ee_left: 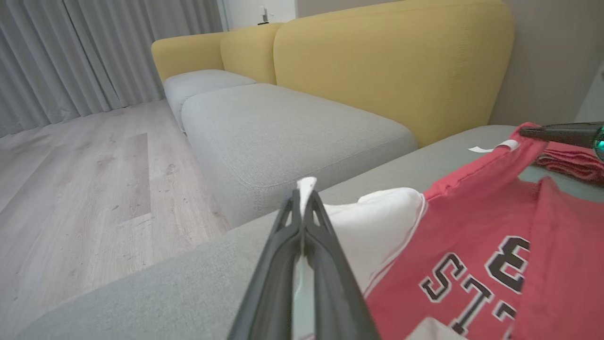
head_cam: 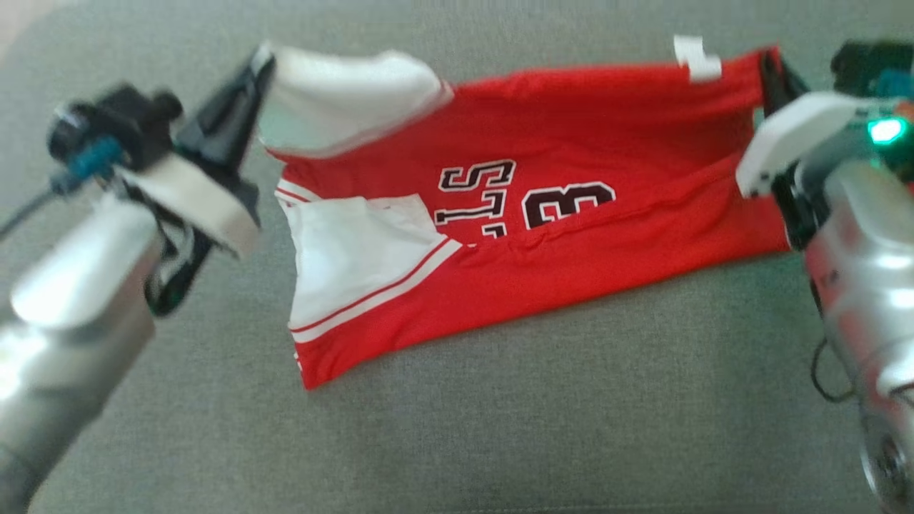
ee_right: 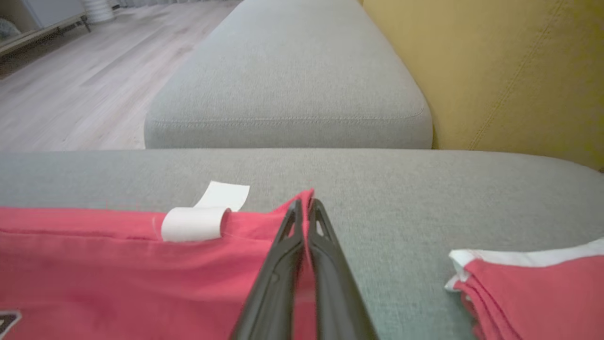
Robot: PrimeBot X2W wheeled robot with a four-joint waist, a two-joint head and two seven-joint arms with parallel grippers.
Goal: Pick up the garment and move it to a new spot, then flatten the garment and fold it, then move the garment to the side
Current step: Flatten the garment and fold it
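Note:
The garment (head_cam: pixel 571 178) is a red jersey with white panels and black lettering, stretched out sideways above the grey cushion (head_cam: pixel 500 428). My left gripper (head_cam: pixel 263 61) is shut on its white corner at the upper left; the left wrist view has the white cloth pinched between the fingertips (ee_left: pixel 304 189). At the upper right, my right gripper (head_cam: pixel 767 61) is shut on the red corner, next to a white label (head_cam: pixel 696 57); the right wrist view shows the red cloth (ee_right: pixel 141 274) caught in the closed fingers (ee_right: pixel 306 208). The jersey's lower edge rests on the cushion.
A second folded red and white cloth (ee_right: pixel 533 288) lies on the cushion to the right of my right gripper. Another grey cushion (ee_right: pixel 292 80) and yellow backrests (ee_left: pixel 391 61) stand beyond. Wooden floor (ee_left: pixel 71 179) lies past the cushion's edge.

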